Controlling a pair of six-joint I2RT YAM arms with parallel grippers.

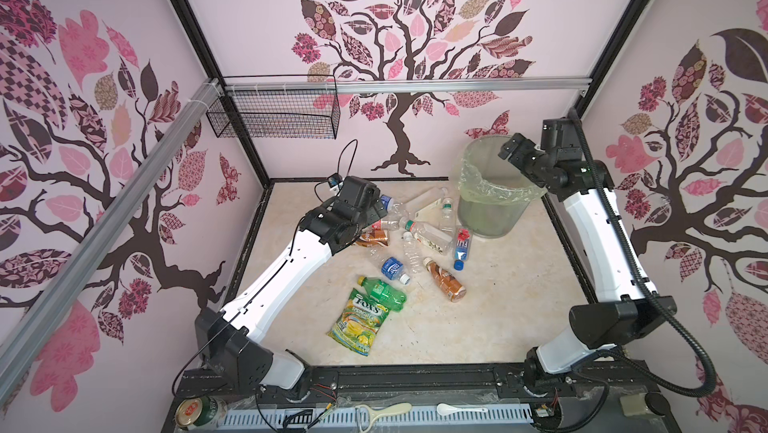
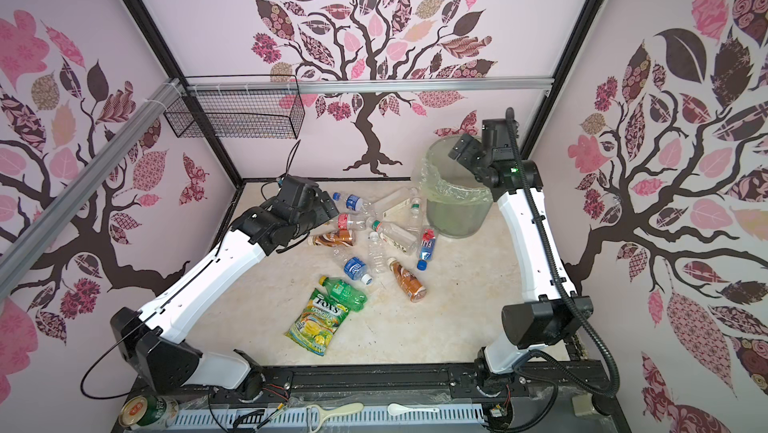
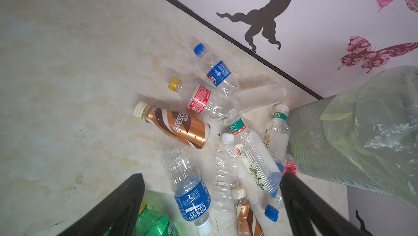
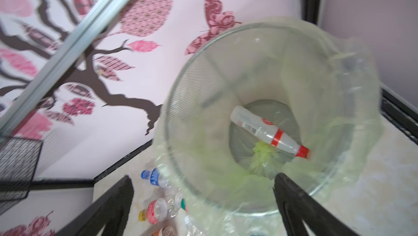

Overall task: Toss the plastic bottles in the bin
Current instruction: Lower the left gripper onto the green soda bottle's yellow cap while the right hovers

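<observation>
Several plastic bottles (image 1: 415, 240) lie in a heap mid-table, among them a blue-labelled one (image 3: 192, 201), a brown Nescafe one (image 3: 178, 127) and a green one (image 1: 382, 291). The bin (image 1: 494, 192), lined with a pale green bag, stands at the back right. A white bottle with a red cap (image 4: 267, 130) lies on its bottom. My left gripper (image 3: 212, 175) hangs open over the heap's left side (image 1: 380, 208), holding nothing. My right gripper (image 4: 203, 177) is open and empty above the bin's rim (image 1: 509, 148). The right wrist view is blurred.
A Fox's candy bag (image 1: 360, 323) lies in front of the green bottle. A black wire basket (image 1: 274, 115) hangs on the back rail at the left. A metal can (image 1: 199, 410), a peeler (image 1: 382, 410) and a white spoon (image 1: 457, 409) lie on the front ledge.
</observation>
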